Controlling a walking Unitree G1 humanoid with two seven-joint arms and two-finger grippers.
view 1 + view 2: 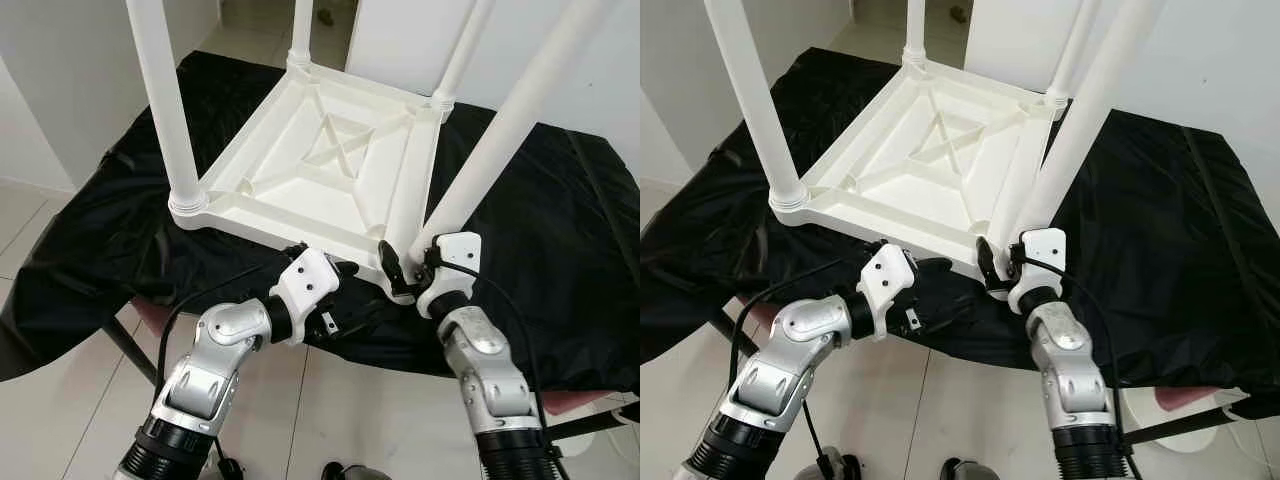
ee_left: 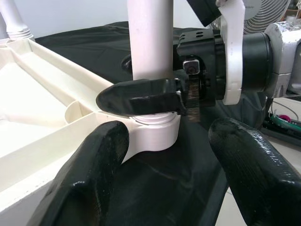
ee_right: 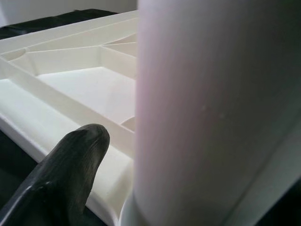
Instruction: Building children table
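A black cloth [image 1: 560,250] is draped over a work surface, its edges hanging loose at the near side. On it the white tabletop [image 1: 330,165] is laid upside down, ribbed underside up, with an X brace at its middle. Four white legs are stood in its corner sockets: near-left leg [image 1: 165,110], far-left leg [image 1: 300,35], far-right leg [image 1: 462,55] and near-right leg [image 1: 505,135], which is tilted toward the right. The tabletop's near edge is close to the cloth's near edge; bare cloth is seen to its left and right, and pale floor tiles [image 1: 60,400] below.

In the eye views the right gripper [image 1: 400,268] is seen at the foot of the near-right leg, and the left gripper [image 1: 335,280] just under the tabletop's near edge, beside it. Dark cables are run along both silver arms.

The left wrist view adds the close detail: the right gripper [image 2: 141,99] is open around the near-right leg just above its socket collar, one black finger [image 2: 136,96] across the leg's front. The left gripper's own fingers [image 2: 89,165] are spread wide, released, one touching the tabletop's corner rim, the other apart over the cloth. A fan [image 2: 273,12] is seen at the back.

In the right wrist view the leg [image 3: 211,113] is seen very near and blurred, with one finger [image 3: 66,174] beside it and the ribbed tabletop [image 3: 70,80] behind.
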